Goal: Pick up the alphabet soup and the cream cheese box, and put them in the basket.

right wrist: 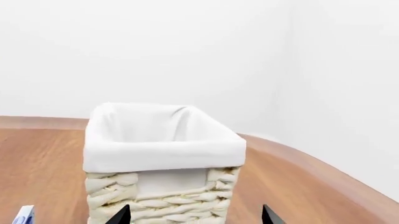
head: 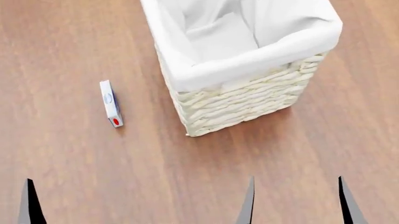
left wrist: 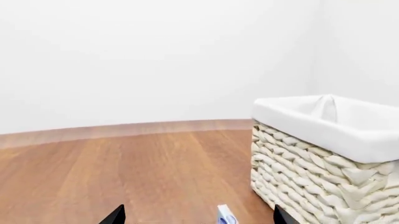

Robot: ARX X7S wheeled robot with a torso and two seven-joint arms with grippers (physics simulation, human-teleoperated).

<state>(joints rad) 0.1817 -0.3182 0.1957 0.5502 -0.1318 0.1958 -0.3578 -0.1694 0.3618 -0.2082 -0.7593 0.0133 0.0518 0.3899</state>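
Basket (head: 243,100) shows us only white cloth inside; cream cheese box (head: 111,103) lies left of it; both our grippers, left (left wrist: 196,219) and right (head: 296,205), gape wide, holding nothing.

Warm brown wood-plank floor (head: 74,163) under even light, plain white walls (left wrist: 156,56), pale wooden baseboard (left wrist: 124,129).

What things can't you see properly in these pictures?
- Alphabet soup: in no view; the basket floor is hidden by its walls.
- Left pincer: only tips show at the wrist view's edge.
- Right pincer: likewise cut off.
- Cream cheese box: print too small; cut off in both wrist views.
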